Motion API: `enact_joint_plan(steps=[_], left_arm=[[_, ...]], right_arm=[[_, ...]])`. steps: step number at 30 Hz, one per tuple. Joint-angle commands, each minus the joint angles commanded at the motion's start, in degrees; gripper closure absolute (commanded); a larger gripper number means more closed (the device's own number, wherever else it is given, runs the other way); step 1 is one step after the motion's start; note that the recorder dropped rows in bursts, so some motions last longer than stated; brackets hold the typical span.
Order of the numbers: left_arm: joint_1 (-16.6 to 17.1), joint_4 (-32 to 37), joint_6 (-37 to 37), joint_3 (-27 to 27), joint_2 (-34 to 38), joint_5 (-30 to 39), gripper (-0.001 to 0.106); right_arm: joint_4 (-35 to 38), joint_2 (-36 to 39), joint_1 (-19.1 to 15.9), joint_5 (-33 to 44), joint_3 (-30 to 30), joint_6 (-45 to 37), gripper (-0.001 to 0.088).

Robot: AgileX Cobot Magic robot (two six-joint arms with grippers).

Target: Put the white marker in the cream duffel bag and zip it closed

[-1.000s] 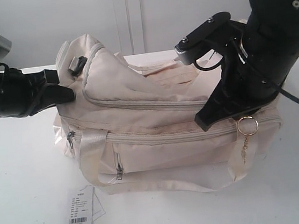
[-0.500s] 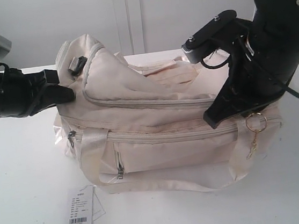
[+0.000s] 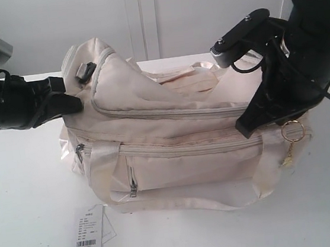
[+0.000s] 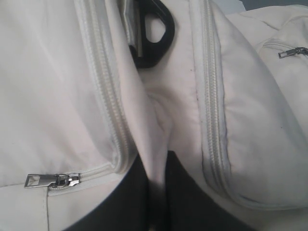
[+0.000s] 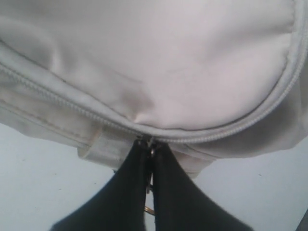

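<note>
The cream duffel bag (image 3: pixel 174 152) lies on the white table, its curved top zipper (image 5: pixel 211 134) drawn together along the front. My left gripper (image 3: pixel 74 104) is at the bag's left end, shut on a fold of its fabric (image 4: pixel 156 139). My right gripper (image 3: pixel 243 130) is at the right end of the top zipper, shut on the zipper pull (image 5: pixel 150 143). The gold ring charm (image 3: pixel 292 131) dangles below its fingers. The white marker is out of view.
A white paper barcode tag (image 3: pixel 87 236) lies on the table in front of the bag's left corner. A black strap buckle (image 3: pixel 86 71) sits on the bag's upper left end. The shiny strap handles (image 3: pixel 101 166) drape down the front.
My right gripper has slid to the right along the top zipper, taking the pull and the gold ring with it. The left gripper has stayed put.
</note>
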Motion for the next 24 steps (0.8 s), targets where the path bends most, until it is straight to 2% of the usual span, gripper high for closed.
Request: enact_joint_plan(steps=[6, 9, 13, 16, 18, 24], left_arm=[[0.00, 0.14, 0.00, 0.00, 0.00, 0.00, 0.105], [0.00, 0.14, 0.00, 0.00, 0.00, 0.00, 0.105], [0.00, 0.40, 0.00, 0.00, 0.00, 0.11, 0.105], [0.00, 0.92, 0.00, 0.00, 0.00, 0.61, 0.105], [0.00, 1.76, 0.00, 0.00, 0.00, 0.37, 0.105], [0.00, 4.00, 0.00, 0.00, -0.22, -1.32, 0.105]], right_arm=[[-0.21, 0.00, -2.13, -0.10, 0.00, -4.09, 0.0868], [1.85, 0.00, -2.99, -0.10, 0.00, -11.22, 0.0868], [2.64, 0.00, -3.32, -0.53, 0.00, -16.46, 0.0868], [5.76, 0.00, -3.32, 1.09, 0.00, -27.18, 0.0868], [7.68, 0.00, -3.32, 0.86, 0.00, -31.58, 0.0868], [7.48, 0.00, -3.32, -3.44, -0.10, -33.03, 0.0868]])
